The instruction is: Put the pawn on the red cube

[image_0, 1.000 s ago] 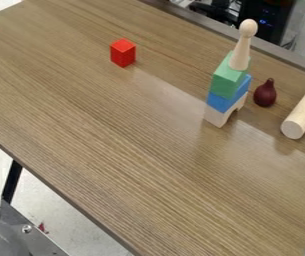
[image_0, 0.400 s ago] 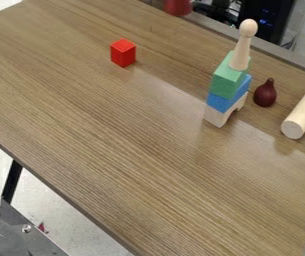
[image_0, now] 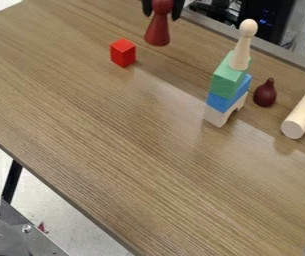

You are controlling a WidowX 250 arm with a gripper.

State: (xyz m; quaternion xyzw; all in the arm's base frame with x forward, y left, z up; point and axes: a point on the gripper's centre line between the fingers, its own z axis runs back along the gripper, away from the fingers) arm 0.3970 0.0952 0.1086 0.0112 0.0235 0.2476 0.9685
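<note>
Near the worktop's (image_0: 81,110) far edge, the gripper (image_0: 162,7) clamps the dark red pawn (image_0: 158,33) by its head, leaving its broad base free, presumably for standing on the red cube (image_0: 122,53).

On the table (image_0: 81,125), a cube (image_0: 122,53) is standing left of a tower. There, an arch (image_0: 216,117) is carrying a lower block (image_0: 227,99), an upper block (image_0: 228,82) and, on top, a pawn (image_0: 241,52). Just right of the tower a toy bulb (image_0: 265,93) is sitting; beyond it, right, a cylinder (image_0: 303,114) is lying. Another pawn (image_0: 158,30) is hanging in the gripper (image_0: 162,14), above-right of the cube in view.
</note>
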